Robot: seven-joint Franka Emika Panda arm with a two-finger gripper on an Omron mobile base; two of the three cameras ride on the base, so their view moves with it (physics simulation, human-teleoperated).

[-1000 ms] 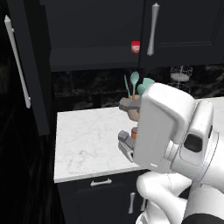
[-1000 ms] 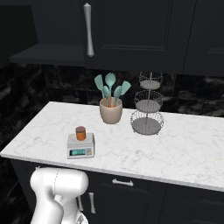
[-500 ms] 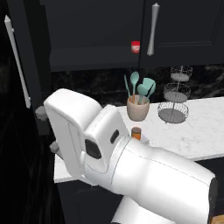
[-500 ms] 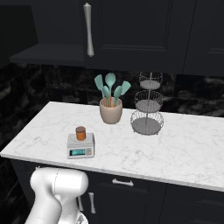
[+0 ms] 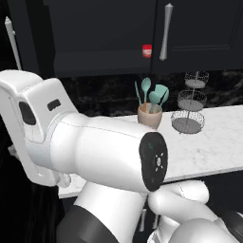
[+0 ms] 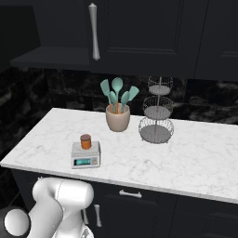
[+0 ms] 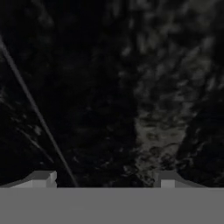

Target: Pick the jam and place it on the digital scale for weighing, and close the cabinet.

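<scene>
1. The jam (image 6: 85, 141) is sitting on the digital scale (image 6: 86, 155), so the weighing part looks done.
2. Gripper (image 7: 105, 180) fingers are spread, holding nothing, facing dark marbled wall.
3. Next up, I'd guess: push the cabinet (image 5: 12, 42) door closed.

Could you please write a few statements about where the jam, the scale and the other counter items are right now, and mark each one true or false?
1. The jam stands upright on the digital scale. True.
2. The pincer holds the jam. False: its fingertips stand apart with nothing between them, facing a dark marbled surface.
3. The utensil crock holds teal utensils. True.
4. The wire tiered stand sits left of the utensil crock in the right base view. False: it sits to the right.
5. A jar with a red lid stands in the cabinet. True.
</scene>
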